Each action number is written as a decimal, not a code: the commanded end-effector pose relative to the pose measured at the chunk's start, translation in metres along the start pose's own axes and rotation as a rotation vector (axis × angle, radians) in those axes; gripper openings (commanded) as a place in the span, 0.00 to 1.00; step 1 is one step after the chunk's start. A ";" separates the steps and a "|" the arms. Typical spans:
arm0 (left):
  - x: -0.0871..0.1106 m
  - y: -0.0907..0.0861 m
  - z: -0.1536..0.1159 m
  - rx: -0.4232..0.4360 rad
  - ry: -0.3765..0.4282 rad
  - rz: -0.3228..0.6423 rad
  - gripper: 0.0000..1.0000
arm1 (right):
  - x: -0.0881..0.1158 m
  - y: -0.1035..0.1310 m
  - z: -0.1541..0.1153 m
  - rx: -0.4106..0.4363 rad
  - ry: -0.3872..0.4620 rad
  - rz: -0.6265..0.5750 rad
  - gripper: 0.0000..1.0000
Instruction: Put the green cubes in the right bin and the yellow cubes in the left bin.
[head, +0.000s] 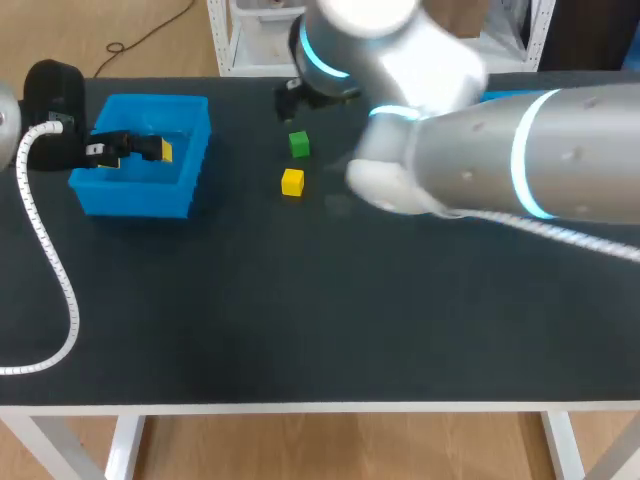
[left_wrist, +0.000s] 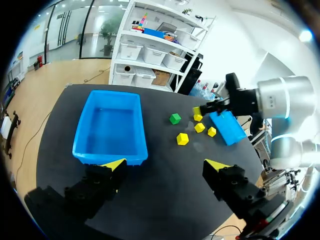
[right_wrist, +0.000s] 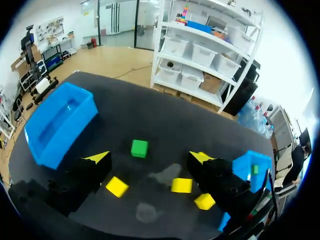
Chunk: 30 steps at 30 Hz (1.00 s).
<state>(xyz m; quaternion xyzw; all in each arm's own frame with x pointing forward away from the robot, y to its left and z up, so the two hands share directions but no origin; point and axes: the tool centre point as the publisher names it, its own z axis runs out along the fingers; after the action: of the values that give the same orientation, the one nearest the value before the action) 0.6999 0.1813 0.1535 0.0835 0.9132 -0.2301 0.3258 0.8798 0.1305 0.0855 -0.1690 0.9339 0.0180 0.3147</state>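
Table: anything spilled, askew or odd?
Only a faint pale smudge on the table beside the yellow cubes. Left bin sits upright; nothing spilled.

The head camera looks steeply down on the worktop (head: 300, 320) from above and behind, fairly far off. The left wrist camera faces from the worktop's left side across the left bin (left_wrist: 110, 150). The right wrist camera looks down close over the green cube (right_wrist: 139, 148). All three views share bin and cube.

table (head: 300, 330) | black matte top | white rim and legs | evenly lit
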 end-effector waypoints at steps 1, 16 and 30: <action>0.000 0.001 0.001 0.004 -0.001 0.000 1.00 | -0.003 0.015 0.045 0.021 0.007 0.010 1.00; 0.000 0.001 0.001 0.004 -0.001 0.000 1.00 | -0.002 0.012 0.091 0.050 0.046 0.032 1.00; 0.000 0.001 0.001 0.004 -0.001 0.000 1.00 | 0.011 0.016 0.116 0.062 0.110 0.039 1.00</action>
<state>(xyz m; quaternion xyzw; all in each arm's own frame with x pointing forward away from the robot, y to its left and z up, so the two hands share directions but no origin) 0.6999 0.1813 0.1535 0.0835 0.9132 -0.2301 0.3258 0.9186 0.1517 -0.0120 -0.1428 0.9498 -0.0114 0.2782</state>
